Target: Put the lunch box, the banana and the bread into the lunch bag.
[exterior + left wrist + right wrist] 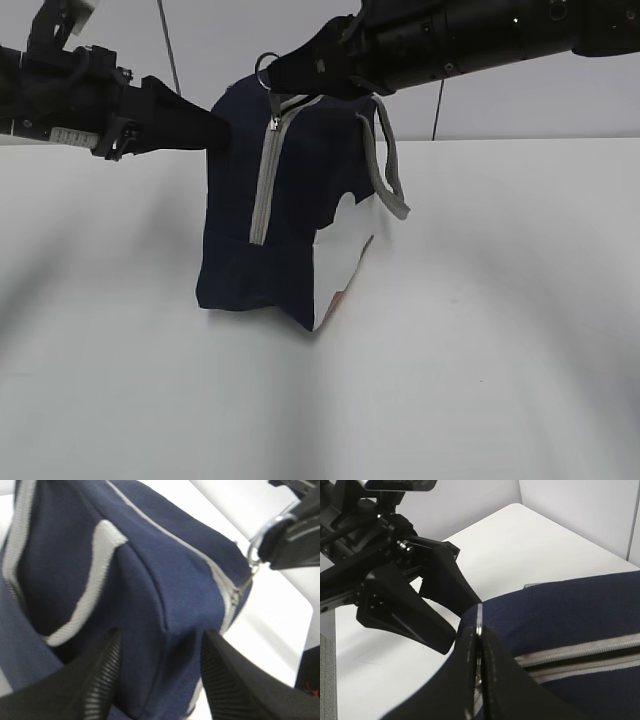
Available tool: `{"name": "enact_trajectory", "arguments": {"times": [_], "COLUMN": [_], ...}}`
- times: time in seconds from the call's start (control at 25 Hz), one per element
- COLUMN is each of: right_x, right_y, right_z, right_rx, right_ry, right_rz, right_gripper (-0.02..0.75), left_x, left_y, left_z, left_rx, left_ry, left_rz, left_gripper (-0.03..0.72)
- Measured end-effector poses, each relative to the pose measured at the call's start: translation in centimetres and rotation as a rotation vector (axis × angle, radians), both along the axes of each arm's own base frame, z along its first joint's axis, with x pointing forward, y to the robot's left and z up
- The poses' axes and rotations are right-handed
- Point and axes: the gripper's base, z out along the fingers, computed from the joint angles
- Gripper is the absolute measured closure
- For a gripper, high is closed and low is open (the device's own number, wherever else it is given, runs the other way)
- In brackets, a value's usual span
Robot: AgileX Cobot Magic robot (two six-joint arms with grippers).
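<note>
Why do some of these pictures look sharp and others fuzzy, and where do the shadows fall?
Exterior view: the lunch bag is dark against a bright table, with soft grey shadow streaks at lower left. Left wrist view: close and soft, the left gripper fingers blurred at the bottom edge. Right wrist view: the right gripper, pinching the ring pull, is fairly sharp.

Lunch bag [290,200] contents hidden; zipper ring [479,622] mostly hidden between right end effector [480,645] fingers.

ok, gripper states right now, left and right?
Left gripper: fingers open, closing on a corner of the boxy navy-blue fabric lunch bag.
Right gripper: shut on the bag's metal zipper ring pull.
</note>
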Motion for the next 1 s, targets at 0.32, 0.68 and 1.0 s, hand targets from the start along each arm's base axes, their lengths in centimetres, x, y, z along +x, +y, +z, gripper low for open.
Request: {"name": "enact_trajectory", "arguments": {"times": [0.32, 0.68, 1.0], "right_x": [0.0, 0.0, -0.1], "right_y": [0.0, 0.0, 0.0], "right_z": [0.0, 0.0, 0.0], "right_rx": [0.000, 0.000, -0.001], "right_ry": [0.000, 0.002, 0.003], "right_rz": [0.002, 0.003, 0.005], "right_gripper": [0.754, 0.754, 0.754], "left_x": [-0.3, 0.5, 0.5], "left_y": [-0.2, -0.3, -0.9], "left_z": [0.1, -1.7, -2.1], "left_rx": [-0.015, -0.011, -0.027], "left_ry": [0.011, 0.063, 0.073], "left_rz": [-0.034, -0.027, -0.057], "left_gripper": [0.327, 0.328, 0.389]}}
